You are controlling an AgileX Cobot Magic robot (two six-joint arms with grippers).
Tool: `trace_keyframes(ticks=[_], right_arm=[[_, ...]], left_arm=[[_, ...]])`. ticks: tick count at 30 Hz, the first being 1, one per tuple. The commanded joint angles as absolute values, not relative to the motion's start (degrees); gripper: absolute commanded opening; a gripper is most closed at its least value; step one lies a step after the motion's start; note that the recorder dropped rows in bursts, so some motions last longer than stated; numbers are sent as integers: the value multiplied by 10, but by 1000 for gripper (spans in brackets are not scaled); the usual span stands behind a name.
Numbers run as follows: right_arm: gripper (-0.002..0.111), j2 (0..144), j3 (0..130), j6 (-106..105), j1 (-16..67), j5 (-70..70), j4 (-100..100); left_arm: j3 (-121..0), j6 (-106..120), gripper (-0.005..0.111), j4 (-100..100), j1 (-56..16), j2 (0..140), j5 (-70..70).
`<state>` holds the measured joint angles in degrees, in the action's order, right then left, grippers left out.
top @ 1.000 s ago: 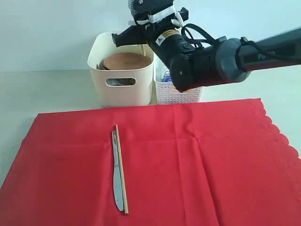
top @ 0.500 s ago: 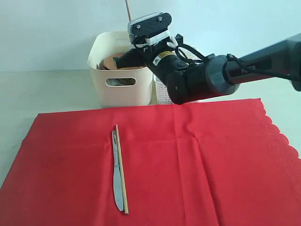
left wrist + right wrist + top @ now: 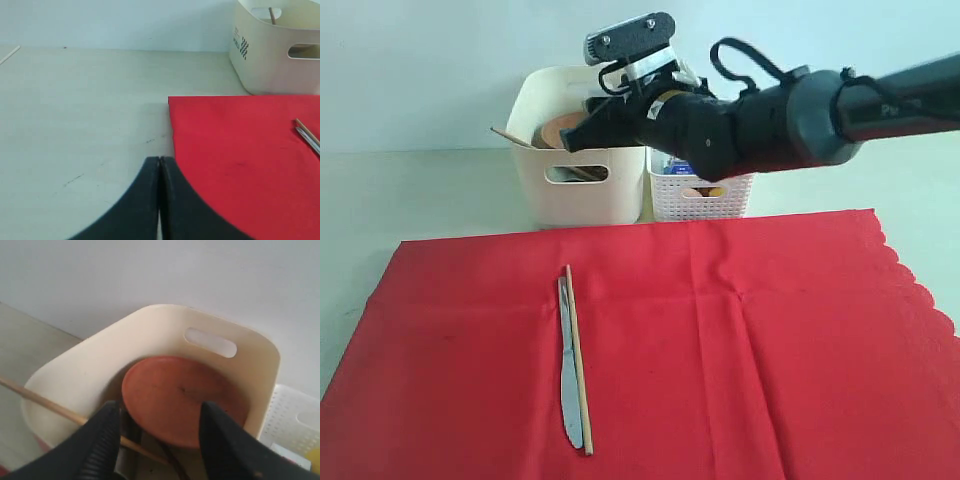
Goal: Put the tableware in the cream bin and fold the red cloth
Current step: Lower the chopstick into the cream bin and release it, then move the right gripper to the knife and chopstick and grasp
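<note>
- over the cream bin (image 3: 578, 195) with the right gripper (image 3: 160, 407): jaws spread apart, gripping nothing.
- just below and between its fingers, inside the bin: the round brown plate (image 3: 182, 395).
- under one finger: a chopstick (image 3: 55, 405) laid slanting across the rim, one end sticking out (touching the finger or not, cannot tell).
- well away from this gripper, down on the red cloth (image 3: 720, 340): the metal knife (image 3: 570, 395) and the second chopstick (image 3: 577, 350), side by side, touching or almost.
- at the left gripper (image 3: 160, 161): jaws pressed together, empty, hovering over the bare table (image 3: 80, 115), the corner of the cloth just beside it.
- for the second chopstick, probably:
  - light, stiff, thin and smooth, so easy to roll or to slip out.
  - better to pinch near the middle, across its length, without catching the knife next to it.
- for the knife, probably:
  - heavier, flat, slippery metal, lying low on soft fabric.
  - better to grip at the handle, across the narrow width, pressing a little into the cloth.
- for the cloth, probably:
  - soft and limp, no stiffness at all.
  - better to take at a corner or an edge, and only once nothing lies on it.
</note>
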<state>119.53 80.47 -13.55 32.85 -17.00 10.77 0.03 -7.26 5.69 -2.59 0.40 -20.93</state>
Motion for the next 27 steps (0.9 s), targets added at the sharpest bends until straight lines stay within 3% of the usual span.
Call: trace_keyframes(ticks=[1,15,27], right_arm=[[49,1137,804,-134,327,-50,105],[49,1027,804,-134,327,252,111],[49,1024,804,-140,327,361,175]], left_arm=[[0,-73,0,58,-26,0,-205],[0,-73,0,58,-26,0,-205],[0,-73,0,58,-26,0,-205]])
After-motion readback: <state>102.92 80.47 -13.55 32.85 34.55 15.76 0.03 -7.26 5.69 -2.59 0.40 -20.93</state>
